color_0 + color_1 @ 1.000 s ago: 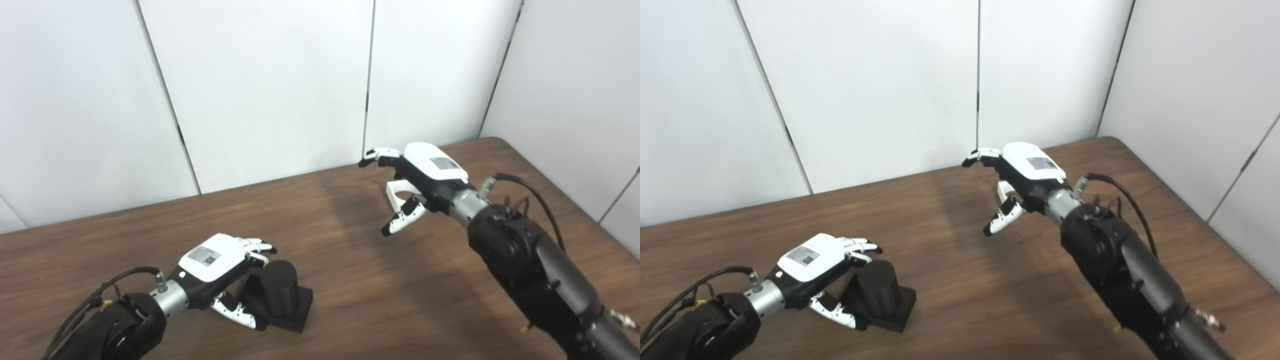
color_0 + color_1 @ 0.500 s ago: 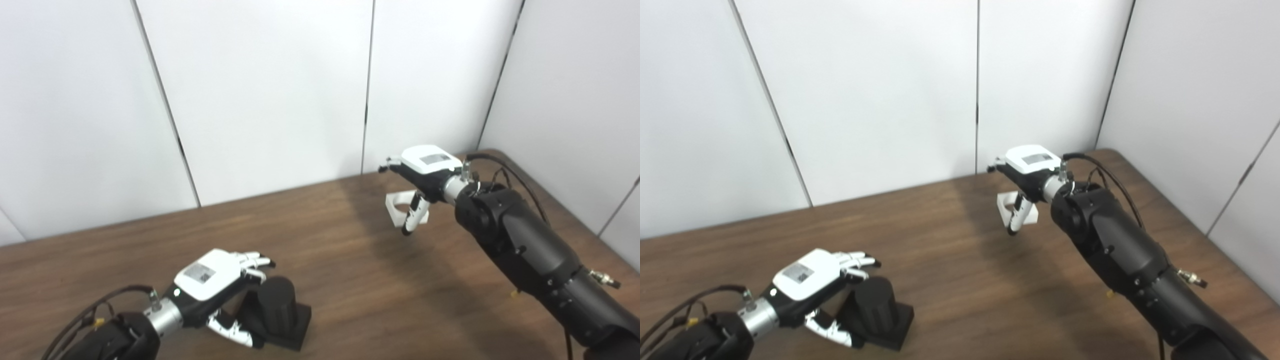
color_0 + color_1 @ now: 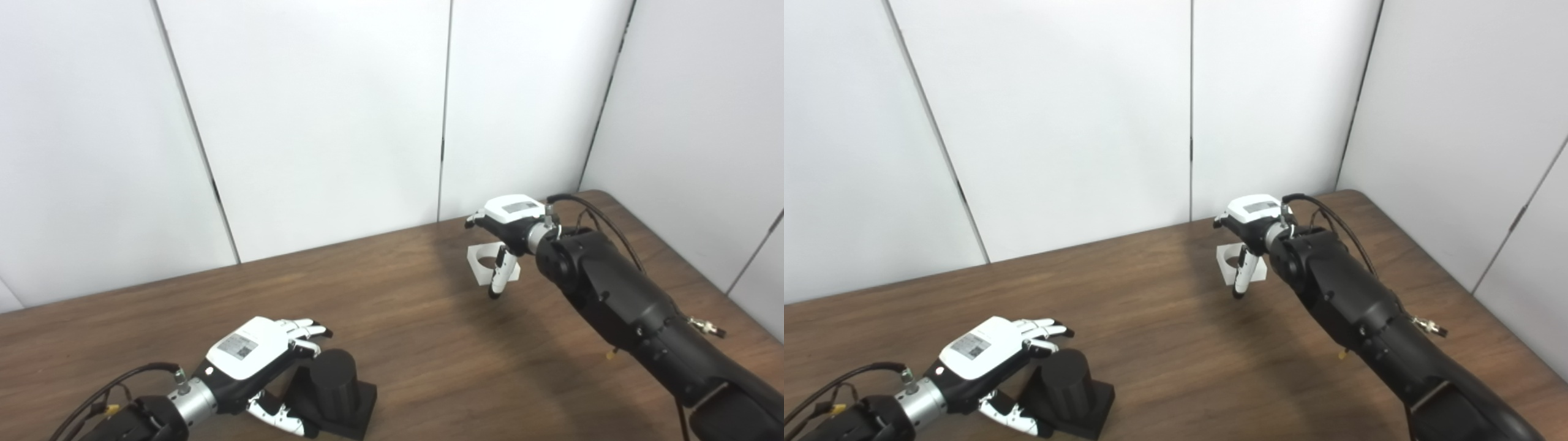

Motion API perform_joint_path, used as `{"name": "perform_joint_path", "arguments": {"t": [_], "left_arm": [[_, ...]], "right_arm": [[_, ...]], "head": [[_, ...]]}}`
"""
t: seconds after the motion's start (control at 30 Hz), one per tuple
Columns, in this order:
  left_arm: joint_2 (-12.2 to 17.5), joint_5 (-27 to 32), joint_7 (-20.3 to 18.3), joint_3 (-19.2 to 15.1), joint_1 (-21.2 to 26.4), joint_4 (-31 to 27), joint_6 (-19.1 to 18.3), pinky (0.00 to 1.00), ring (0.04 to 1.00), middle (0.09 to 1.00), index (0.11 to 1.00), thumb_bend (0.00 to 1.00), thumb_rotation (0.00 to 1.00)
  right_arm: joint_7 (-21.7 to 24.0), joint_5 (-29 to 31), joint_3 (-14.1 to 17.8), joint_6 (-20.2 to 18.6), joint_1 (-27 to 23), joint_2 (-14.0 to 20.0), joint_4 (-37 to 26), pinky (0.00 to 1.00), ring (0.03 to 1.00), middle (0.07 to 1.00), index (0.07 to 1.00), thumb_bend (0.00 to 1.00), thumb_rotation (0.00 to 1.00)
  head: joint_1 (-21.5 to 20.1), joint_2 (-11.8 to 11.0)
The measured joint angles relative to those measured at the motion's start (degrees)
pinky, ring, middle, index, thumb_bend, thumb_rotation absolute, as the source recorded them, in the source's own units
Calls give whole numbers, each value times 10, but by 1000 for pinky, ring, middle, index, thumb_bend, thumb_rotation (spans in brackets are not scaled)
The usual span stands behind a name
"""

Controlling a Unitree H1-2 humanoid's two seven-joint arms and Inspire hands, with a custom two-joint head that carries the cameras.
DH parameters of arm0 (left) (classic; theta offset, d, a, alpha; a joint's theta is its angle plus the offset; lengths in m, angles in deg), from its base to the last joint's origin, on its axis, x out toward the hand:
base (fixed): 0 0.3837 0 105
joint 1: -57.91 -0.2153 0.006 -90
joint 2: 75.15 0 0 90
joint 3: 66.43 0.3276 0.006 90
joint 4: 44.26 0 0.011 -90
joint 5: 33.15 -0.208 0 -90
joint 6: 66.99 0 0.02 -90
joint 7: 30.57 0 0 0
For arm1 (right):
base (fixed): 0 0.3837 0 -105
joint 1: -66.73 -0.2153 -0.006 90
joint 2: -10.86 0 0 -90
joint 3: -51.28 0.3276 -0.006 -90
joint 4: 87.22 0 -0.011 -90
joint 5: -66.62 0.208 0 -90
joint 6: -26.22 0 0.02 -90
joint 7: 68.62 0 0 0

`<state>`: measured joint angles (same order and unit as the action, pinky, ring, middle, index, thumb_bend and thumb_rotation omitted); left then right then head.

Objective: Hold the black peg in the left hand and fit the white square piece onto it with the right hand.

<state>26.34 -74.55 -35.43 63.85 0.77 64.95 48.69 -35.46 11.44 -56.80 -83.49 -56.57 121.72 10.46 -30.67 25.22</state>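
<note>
Resting near left on the table, my left hand spreads loosely around the black peg; far right, my right hand hovers, fingers spread, over the white square piece.

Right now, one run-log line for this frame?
left robot hand: open around black peg | right robot hand: over white square piece, open | table: both on it

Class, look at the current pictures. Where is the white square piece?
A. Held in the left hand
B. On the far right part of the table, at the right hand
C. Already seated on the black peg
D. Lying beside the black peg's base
B: the white square piece sits at the right hand, far across the table from the black peg.
</note>
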Motion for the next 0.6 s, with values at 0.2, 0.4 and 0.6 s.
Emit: {"name": "perform_joint_path", "arguments": {"t": [0.2,0.4,0.6], "left_arm": [[1,2,0,0,0,0,1,863,907,891,492,522,73],[5,3,0,0,-2,-3,1,851,895,879,491,523,72],[7,10,0,0,-5,-4,1,850,895,878,491,523,70]], "right_arm": [[0,-4,-13,0,-11,0,39,811,924,939,847,925,188],[0,-5,-30,0,-23,0,81,800,924,934,834,911,181],[-20,-4,-35,1,-39,-3,122,793,904,905,774,885,154]], "head": [[0,3],[-3,4],[-7,6]]}}
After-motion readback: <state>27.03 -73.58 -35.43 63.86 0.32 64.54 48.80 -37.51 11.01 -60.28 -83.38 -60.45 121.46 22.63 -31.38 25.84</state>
